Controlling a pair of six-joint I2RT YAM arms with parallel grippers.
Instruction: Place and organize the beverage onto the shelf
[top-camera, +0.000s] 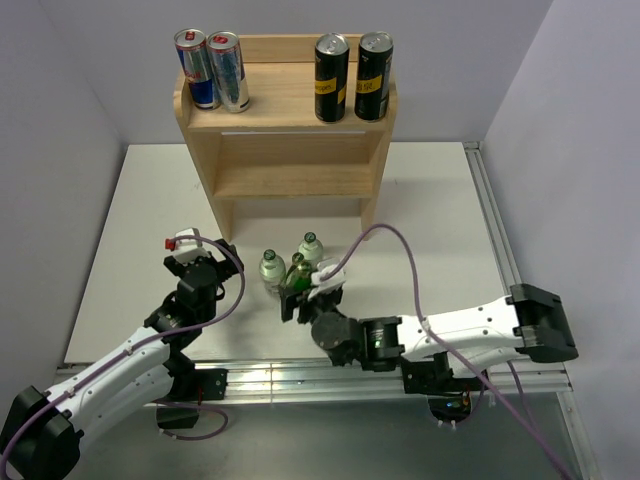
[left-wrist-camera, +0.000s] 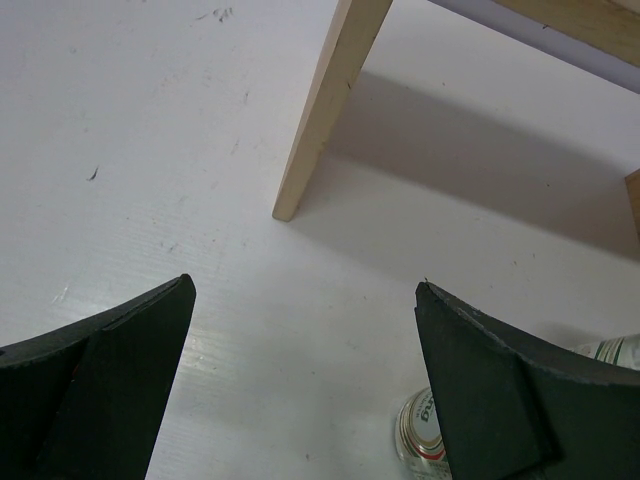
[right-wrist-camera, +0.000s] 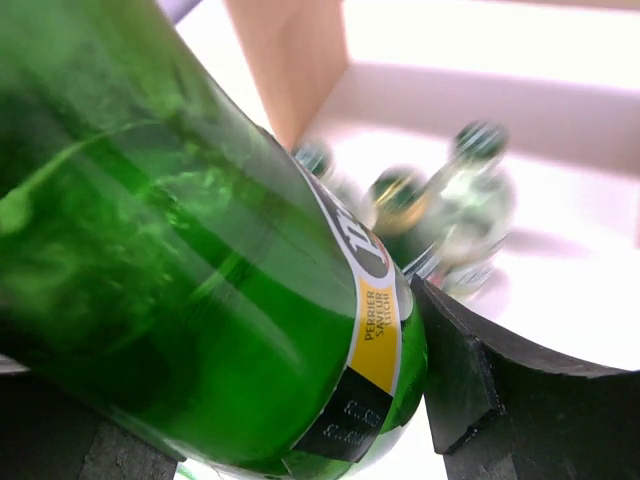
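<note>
A green Perrier bottle (right-wrist-camera: 200, 250) fills the right wrist view, and my right gripper (right-wrist-camera: 260, 385) is shut on it, the right finger (right-wrist-camera: 470, 390) pressed against its labelled side. From above, that green bottle (top-camera: 297, 270) is held up over the table in front of the shelf (top-camera: 285, 100), with my right gripper (top-camera: 304, 291) around it. Two clear bottles (top-camera: 271, 268) (top-camera: 311, 247) stand on the table below it. My left gripper (top-camera: 200, 252) is left of the bottles. It is open (left-wrist-camera: 305, 283) over bare table, near the shelf's front left leg (left-wrist-camera: 322, 110).
On top of the shelf stand two blue-and-silver cans (top-camera: 212, 70) at the left and two black-and-yellow cans (top-camera: 352, 77) at the right. The top of a labelled bottle (left-wrist-camera: 418, 435) shows by my left gripper's right finger. Grey walls close in the table on three sides.
</note>
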